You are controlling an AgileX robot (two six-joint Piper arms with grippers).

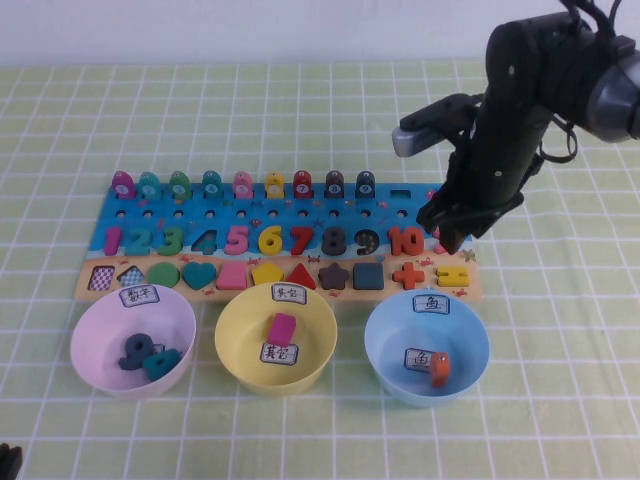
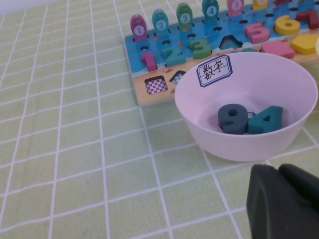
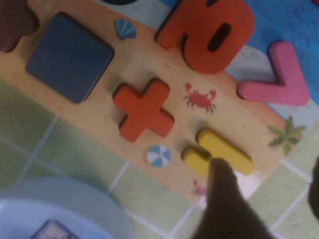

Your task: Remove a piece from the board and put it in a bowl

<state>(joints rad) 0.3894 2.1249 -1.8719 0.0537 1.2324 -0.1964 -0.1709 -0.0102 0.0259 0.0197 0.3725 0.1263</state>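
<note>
Numbers 1–10 on the board [image 1: 200, 212] — 数字 on the pink bowl [image 2: 279, 144]

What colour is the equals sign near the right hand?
Yellow. The equals sign shows best in the right wrist view, seated in the board beside the orange plus.

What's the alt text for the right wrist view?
The right gripper hangs open just above the yellow equals sign, still seated in the board's tan strip beside an orange plus; one dark finger overlaps its edge.

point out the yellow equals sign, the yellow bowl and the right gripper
yellow equals sign [image 3: 222, 149]: right wrist view, on its upper bar.
yellow bowl [image 1: 232, 322]: high view, on its left rim.
right gripper [image 1: 448, 236]: high view, between its fingertips, above the board's right end.
</note>
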